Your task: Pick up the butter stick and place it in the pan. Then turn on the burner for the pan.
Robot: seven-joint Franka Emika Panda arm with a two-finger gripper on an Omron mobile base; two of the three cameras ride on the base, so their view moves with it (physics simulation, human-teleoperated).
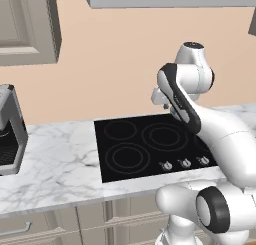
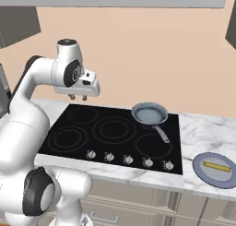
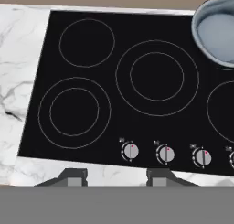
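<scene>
The butter stick (image 2: 216,166), a small pale-yellow block, lies on a blue-grey plate (image 2: 197,164) on the marble counter right of the cooktop. On the back right burner sits the pan (image 2: 149,113), grey with a bluish inside and its handle pointing toward the front; its rim also shows at the top right of the hand view (image 3: 215,32). My gripper (image 2: 78,98) hangs high over the cooktop's front left part, far left of both. Its fingertips (image 3: 73,176) stand apart with nothing between them, so it is open and holds nothing.
A black glass cooktop (image 2: 115,130) with several burner rings has a row of knobs (image 3: 166,153) along its front edge. A coffee machine (image 1: 10,134) stands at the far left of the marble counter (image 1: 55,159). A range hood hangs above.
</scene>
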